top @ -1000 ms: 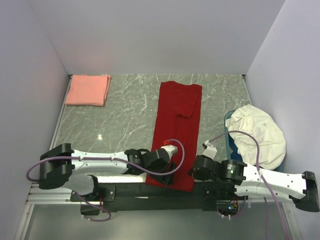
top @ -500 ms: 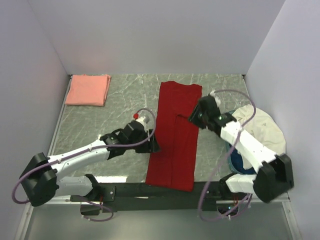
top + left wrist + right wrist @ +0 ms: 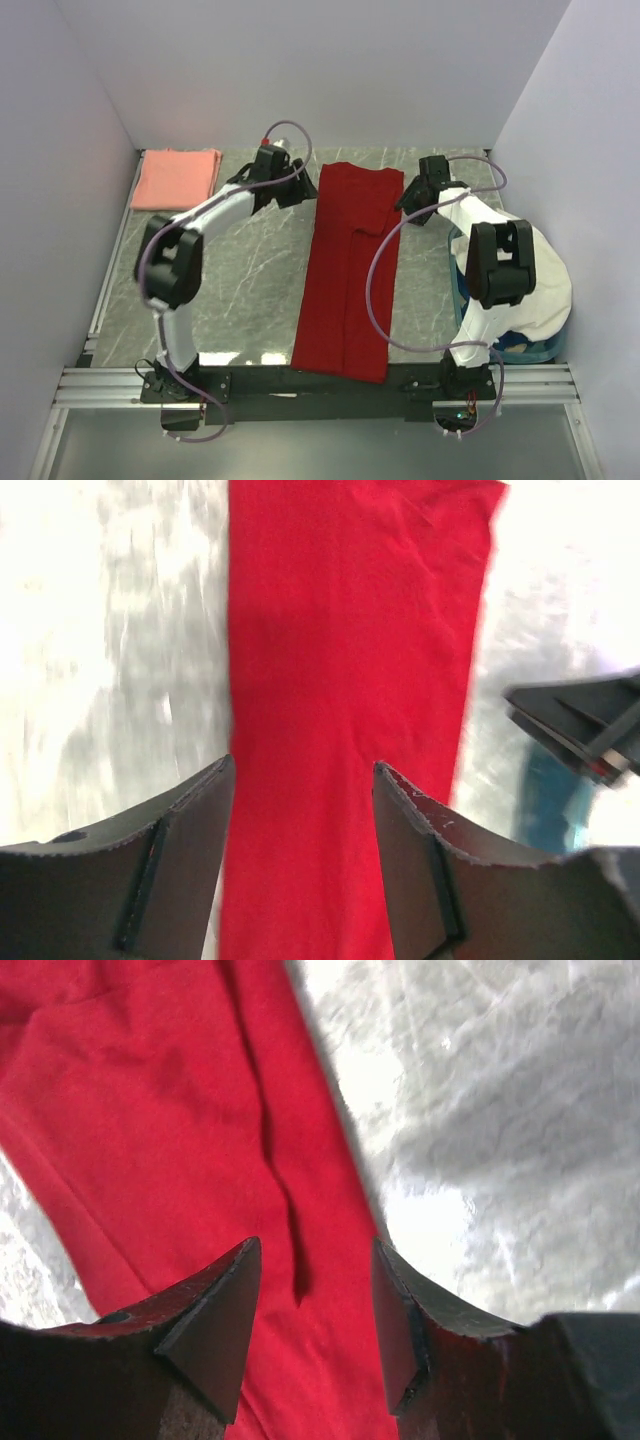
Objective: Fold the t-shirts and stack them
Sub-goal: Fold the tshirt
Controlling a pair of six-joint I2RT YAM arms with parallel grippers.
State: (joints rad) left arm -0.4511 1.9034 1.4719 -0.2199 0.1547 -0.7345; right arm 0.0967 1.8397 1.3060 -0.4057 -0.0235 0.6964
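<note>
The deep red t-shirt (image 3: 348, 270) lies folded into a long narrow strip down the middle of the table. It fills about half of the left wrist view (image 3: 350, 660) and the right wrist view (image 3: 170, 1110). The salmon-pink t-shirt (image 3: 177, 180) lies folded in the far left corner. My left gripper (image 3: 298, 193) hangs open at the red shirt's far left corner, holding nothing (image 3: 303, 780). At the far right corner my right gripper (image 3: 408, 204) is also open, above the shirt's edge (image 3: 315, 1260), with no cloth between its fingers.
A blue basket (image 3: 456, 290) holding a heap of white cloth (image 3: 530, 265) stands at the right edge, right beside the right arm. Walls close in the table on the left, back and right. The right gripper (image 3: 590, 730) shows in the left wrist view.
Both arms have swung from the red shirt's near end up to its far end. The right gripper has gone from shut to open. The red shirt has stayed flat.
</note>
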